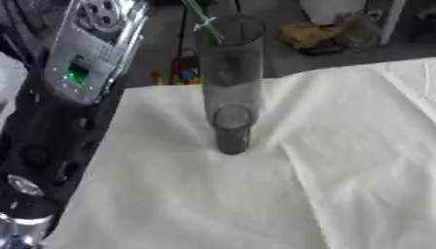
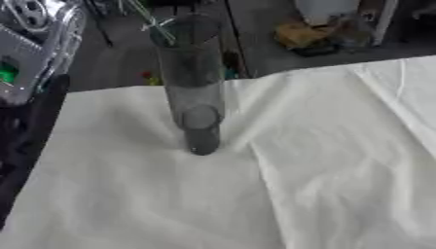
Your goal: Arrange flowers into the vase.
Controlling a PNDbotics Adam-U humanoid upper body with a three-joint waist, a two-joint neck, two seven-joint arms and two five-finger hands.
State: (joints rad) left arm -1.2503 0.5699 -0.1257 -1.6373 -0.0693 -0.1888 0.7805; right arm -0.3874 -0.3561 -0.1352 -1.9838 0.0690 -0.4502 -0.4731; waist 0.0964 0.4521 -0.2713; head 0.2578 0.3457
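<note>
A tall clear glass vase [image 1: 230, 82] stands upright on the white tablecloth [image 1: 255, 204], near the table's far edge and left of centre. A thin green stem [image 1: 203, 20] slants down from the top edge into the vase's mouth; its flower is out of view. My left arm [image 1: 85, 53], silver and black with a green light, rises along the left side and leaves the picture at the top. Its hand does not show, and what holds the stem is hidden. My right arm and hand appear in neither view.
The cloth is creased, with folds running to the right [image 2: 340, 146]. Beyond the far edge on the dark floor lie a yellow-brown object [image 1: 306, 34], a white container [image 1: 328, 9] and small coloured things [image 1: 174, 75]. The table's left edge runs beside my left arm.
</note>
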